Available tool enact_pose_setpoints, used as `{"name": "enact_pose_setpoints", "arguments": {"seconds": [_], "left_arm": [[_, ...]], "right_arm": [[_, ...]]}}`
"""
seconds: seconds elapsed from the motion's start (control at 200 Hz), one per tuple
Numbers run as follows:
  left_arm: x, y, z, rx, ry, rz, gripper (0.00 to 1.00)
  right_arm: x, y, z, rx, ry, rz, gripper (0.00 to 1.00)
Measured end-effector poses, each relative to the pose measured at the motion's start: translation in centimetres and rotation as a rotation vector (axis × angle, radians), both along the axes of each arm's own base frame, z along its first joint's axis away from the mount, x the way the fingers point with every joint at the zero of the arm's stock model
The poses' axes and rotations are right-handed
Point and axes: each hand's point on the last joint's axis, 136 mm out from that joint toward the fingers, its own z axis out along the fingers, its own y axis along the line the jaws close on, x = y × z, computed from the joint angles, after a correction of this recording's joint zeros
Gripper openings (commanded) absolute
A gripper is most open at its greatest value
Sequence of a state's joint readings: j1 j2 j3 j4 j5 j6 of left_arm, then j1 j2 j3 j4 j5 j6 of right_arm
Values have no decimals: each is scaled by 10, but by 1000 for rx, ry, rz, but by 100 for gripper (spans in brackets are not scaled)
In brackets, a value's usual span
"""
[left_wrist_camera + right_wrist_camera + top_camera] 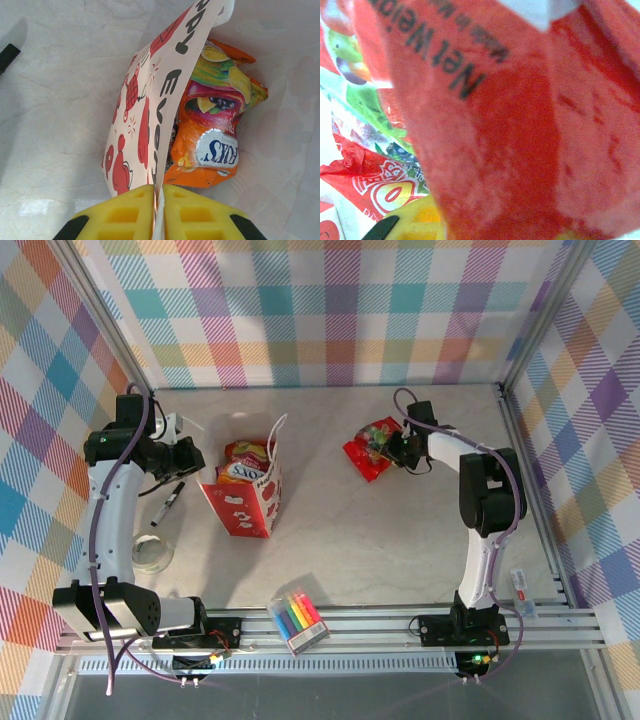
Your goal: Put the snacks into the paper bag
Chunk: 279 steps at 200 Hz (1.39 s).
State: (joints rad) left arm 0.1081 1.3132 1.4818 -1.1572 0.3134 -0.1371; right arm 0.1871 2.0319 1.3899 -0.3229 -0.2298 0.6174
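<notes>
Paper bag (pixel 245 502) stood upright left of centre, mouth pointed up, red-and-white printed, orange packet (pixel 205 150) seen inside. Rim pinched by left gripper (pixel 158 205). Red packet (pixel 365 455) flanked by right gripper (pixel 393 451); closure undeterminable.

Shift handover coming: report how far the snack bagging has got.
Done: an orange FOX'S packet, with others, sits inside the paper bag. In hand: left gripper pinches the bag's wall; right gripper is on the red packet, grip unclear. Left: that packet.

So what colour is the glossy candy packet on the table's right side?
Red glossy candy packet, fruit pictures on it; best in top view.
</notes>
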Motion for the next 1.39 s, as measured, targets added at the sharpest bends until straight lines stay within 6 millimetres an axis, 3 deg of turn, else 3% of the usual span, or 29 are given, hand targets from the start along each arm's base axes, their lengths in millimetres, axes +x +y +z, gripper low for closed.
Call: {"name": "enact_pose_setpoints", "arguments": {"seconds": [0.15, 0.465, 0.67, 1.035, 1.395], "left_arm": [[0, 0, 0, 0, 0, 0, 13], [0, -1, 0, -5, -1, -2, 13], [0, -1, 1, -8, -1, -4, 13], [0, -1, 1, -8, -3, -4, 13], [-1, -1, 3, -6, -9, -3, 13]], "right_arm": [[-6, -3, 3, -36, 3, 24, 0], [-38, -10, 29, -167, 12, 125, 0], [-65, 1, 59, -249, -43, 229, 0], [-91, 6, 150, -290, -242, 289, 0], [-110, 43, 247, -277, -478, 366, 0]]}}
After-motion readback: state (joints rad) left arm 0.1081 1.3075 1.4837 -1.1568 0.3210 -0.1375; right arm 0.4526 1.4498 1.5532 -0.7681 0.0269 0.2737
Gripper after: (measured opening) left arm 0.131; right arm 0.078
